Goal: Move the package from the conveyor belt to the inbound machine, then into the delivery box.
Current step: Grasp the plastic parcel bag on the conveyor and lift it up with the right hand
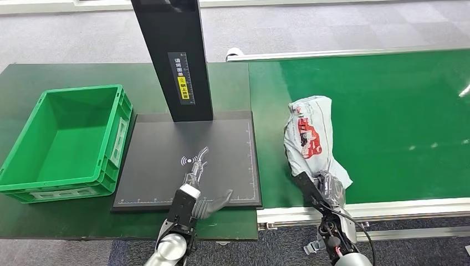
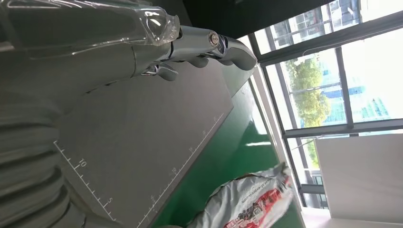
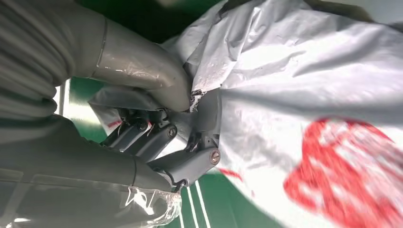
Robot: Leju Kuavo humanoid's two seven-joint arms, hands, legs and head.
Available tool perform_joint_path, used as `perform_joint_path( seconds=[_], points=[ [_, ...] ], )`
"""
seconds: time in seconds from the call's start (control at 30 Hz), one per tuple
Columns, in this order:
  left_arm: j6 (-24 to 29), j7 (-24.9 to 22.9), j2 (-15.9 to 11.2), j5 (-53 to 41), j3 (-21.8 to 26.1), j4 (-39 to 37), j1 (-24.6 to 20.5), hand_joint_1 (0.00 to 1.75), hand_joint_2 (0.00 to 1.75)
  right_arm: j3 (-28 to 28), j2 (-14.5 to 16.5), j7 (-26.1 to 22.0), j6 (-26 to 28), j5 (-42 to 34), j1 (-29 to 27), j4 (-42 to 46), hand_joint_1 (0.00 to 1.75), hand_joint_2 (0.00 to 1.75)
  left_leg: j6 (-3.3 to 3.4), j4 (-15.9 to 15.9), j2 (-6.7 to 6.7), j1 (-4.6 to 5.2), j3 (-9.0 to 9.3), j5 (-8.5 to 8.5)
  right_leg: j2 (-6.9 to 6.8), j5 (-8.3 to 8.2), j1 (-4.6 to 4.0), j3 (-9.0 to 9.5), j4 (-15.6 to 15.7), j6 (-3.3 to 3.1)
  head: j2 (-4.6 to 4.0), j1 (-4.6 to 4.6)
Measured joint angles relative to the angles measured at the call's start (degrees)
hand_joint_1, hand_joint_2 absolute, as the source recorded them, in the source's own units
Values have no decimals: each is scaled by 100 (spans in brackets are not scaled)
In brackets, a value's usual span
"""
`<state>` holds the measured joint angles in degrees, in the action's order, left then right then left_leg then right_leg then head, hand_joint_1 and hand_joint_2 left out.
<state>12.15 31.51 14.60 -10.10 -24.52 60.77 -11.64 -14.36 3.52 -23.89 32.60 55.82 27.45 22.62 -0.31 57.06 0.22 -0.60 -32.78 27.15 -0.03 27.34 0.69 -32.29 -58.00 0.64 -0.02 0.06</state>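
package: grey bag, red print unreadable, held above conveyor belt beside scanner pad | right hand: fingers clamped on its near end | left hand: fingers apart over pad, ruler marks 5, 10 | post: yellow label, unreadable | green box left of pad

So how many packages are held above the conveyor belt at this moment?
1. The grey package is held above the green conveyor belt near its left end, and the right hand grips its near end.

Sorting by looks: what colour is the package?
Grey-white package with red print, clearest in the head view.
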Motion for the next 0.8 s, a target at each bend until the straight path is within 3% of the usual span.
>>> perform_joint_path(
  seconds=[0.33,0.5,0.63,0.8],
  points=[
    [111,-3,-9,-127,193,188,129,0,175,928,176,412,-564,-716,-1027,3261,175,175,0,-1,2,0,-19,0,1,0,-1,-21,-1,0,0,0],
    [182,38,-49,-178,305,279,168,0,175,1361,153,474,-1154,-1180,-1300,4706,175,175,0,-1,3,0,-21,0,1,0,0,-25,-1,0,-1,-2],
    [184,68,-70,-199,395,335,166,0,175,1640,49,499,-1536,-1556,-1263,5353,175,175,0,-1,3,0,-22,-1,1,0,-1,-24,-1,-1,-1,1],
    [192,112,-79,-193,459,340,134,0,175,2087,-92,597,-1970,-1915,-861,5473,175,175,0,-1,8,0,-22,-2,3,-2,-1,-25,-2,-2,0,-1]
  ],
)
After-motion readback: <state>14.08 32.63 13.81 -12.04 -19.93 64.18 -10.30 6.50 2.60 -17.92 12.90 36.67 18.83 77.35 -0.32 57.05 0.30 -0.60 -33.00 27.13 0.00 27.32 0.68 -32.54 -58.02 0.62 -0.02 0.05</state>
